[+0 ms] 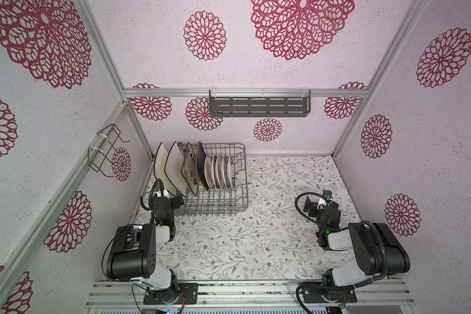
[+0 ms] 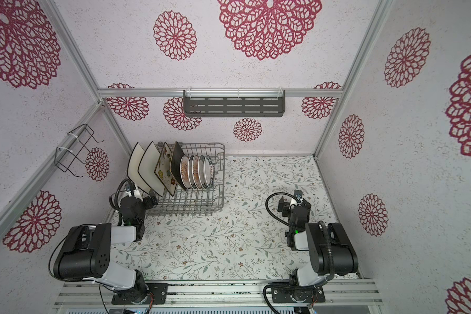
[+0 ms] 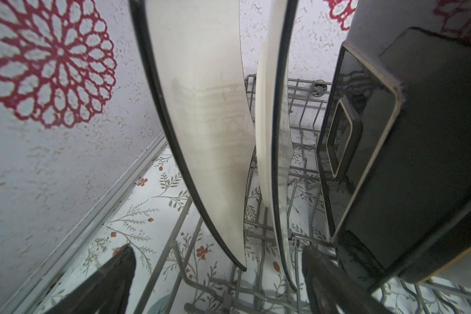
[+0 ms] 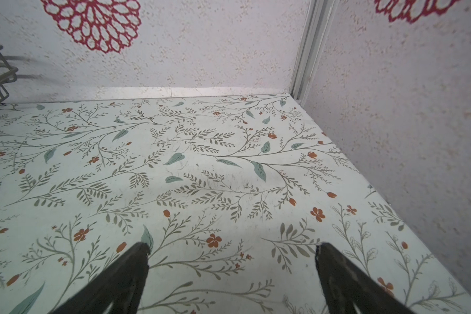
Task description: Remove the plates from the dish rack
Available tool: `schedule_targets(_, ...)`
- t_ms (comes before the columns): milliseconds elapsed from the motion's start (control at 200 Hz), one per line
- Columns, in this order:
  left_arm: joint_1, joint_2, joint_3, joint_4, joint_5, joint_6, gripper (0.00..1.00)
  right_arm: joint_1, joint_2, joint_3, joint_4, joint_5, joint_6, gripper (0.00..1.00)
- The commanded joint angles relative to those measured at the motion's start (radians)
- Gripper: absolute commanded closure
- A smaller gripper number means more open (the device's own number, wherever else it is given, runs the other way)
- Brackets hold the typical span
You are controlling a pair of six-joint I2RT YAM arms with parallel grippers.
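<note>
Nearest the lens, the left arm shoulder (image 1: 132, 252) and the right arm shoulder (image 1: 378, 248) are being shown at the lower edge of both top views. Far left, a thin black wire bracket (image 1: 104, 152) is being carried on the side wall. The left gripper (image 3: 218, 254) is being held at the front left corner of the dish rack (image 1: 218, 202), with its jaws spread wide. In the left wrist view the lower corners of the two white black-rimmed square plates (image 1: 174, 168) are being framed between the fingertips (image 3: 120, 261); contact cannot be told. Every plate is being held upright in the rack, which is being supported at the back left of the floral tabletop (image 1: 256, 239). From left to right these are the two white squares, the flowered cream plate (image 1: 189, 170), the dark brown plate (image 1: 201, 165), and a row of small round plates (image 1: 208, 174). Above, a slotted grey shelf (image 1: 259, 106) is being carried on the back wall. At right, the right gripper (image 4: 231, 246) is being held over bare tabletop, well apart from the rack, with its jaws wide and empty.
</note>
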Motion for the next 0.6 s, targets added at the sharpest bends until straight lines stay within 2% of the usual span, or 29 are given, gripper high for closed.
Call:
schedule_targets(0, 0.006, -0.027, 0.031, -0.06, -0.082, -0.031, 0.03, -0.002, -0.077, -0.002, -0.007, 0.004, 0.006, 0.01)
schedule_targets(130, 0.005, -0.159, 0.128, -0.327, -0.139, -0.052, 0.03, -0.002, -0.296, 0.09, -0.319, 0.044, 0.033, 0.01)
schedule_targets(200, 0.003, -0.242, 0.15, -0.369, -0.136, -0.064, 0.03, -0.002, -0.4, 0.199, -0.537, 0.051, 0.055, 0.01)
schedule_targets(240, 0.001, -0.3, 0.163, -0.391, -0.124, -0.081, 0.03, -0.003, -0.439, 0.254, -0.625, -0.002, 0.037, 0.01)
schedule_targets(305, 0.0, -0.39, 0.21, -0.461, -0.089, -0.1, 0.03, 0.002, -0.478, 0.333, -0.71, -0.087, 0.04, 0.01)
schedule_targets(395, -0.009, -0.497, 0.325, -0.627, -0.053, -0.105, 0.03, 0.022, -0.499, 0.456, -0.842, -0.116, 0.089, 0.01)
schedule_targets(530, -0.017, -0.628, 0.484, -0.822, 0.026, -0.083, 0.03, 0.082, -0.535, 0.535, -0.887, -0.213, 0.101, 0.01)
schedule_targets(595, -0.018, -0.672, 0.558, -0.923, 0.071, -0.058, 0.03, 0.123, -0.516, 0.588, -0.913, -0.26, 0.121, 0.05)
